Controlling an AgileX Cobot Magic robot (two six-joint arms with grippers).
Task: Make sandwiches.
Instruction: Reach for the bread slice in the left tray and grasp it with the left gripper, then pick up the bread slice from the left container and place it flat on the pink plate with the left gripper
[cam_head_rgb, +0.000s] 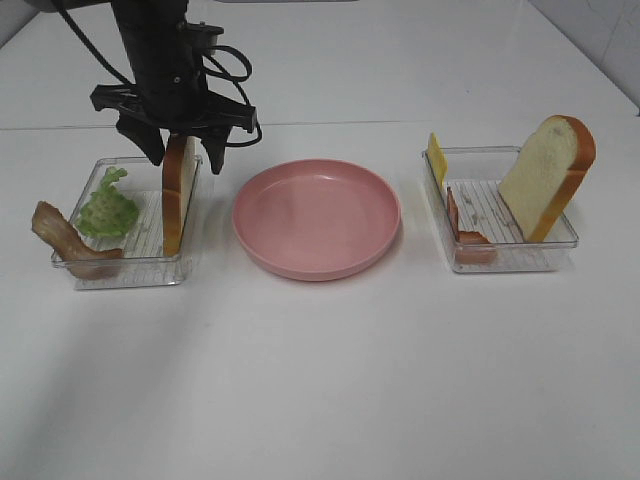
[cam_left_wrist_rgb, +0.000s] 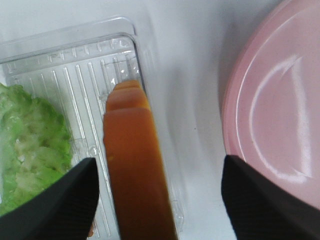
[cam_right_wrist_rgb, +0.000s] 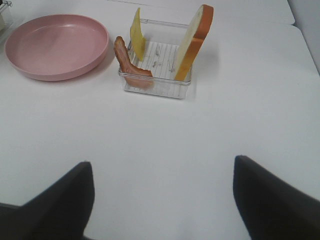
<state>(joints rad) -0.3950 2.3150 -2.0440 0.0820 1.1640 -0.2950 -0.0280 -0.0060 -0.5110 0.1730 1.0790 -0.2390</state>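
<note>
Left gripper (cam_head_rgb: 185, 157): jaws apart, straddling the upright bread slice (cam_head_rgb: 177, 200), a gap on either side.
Right gripper (cam_right_wrist_rgb: 162, 200): jaws wide, holding nothing, above the table (cam_right_wrist_rgb: 160, 140).
Left tray (cam_head_rgb: 130, 268): 9 o'clock of the plate (cam_head_rgb: 317, 218); holds lettuce (cam_head_rgb: 108, 212), bacon (cam_head_rgb: 65, 240) and the upright slice.
Right tray (cam_head_rgb: 510, 262): 3 o'clock of the plate; holds cheese (cam_head_rgb: 436, 158), a bacon strip (cam_head_rgb: 468, 240) and a leaning bread slice (cam_head_rgb: 545, 175).

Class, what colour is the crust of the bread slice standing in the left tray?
Orange-brown; the bread slice shows it best in the left wrist view.

This looks like a robotics lab bench. A black robot arm (cam_head_rgb: 160, 50) hangs over a plain white tabletop (cam_head_rgb: 320, 380) holding toy bread (cam_head_rgb: 548, 175) in a clear tray (cam_head_rgb: 510, 262).
</note>
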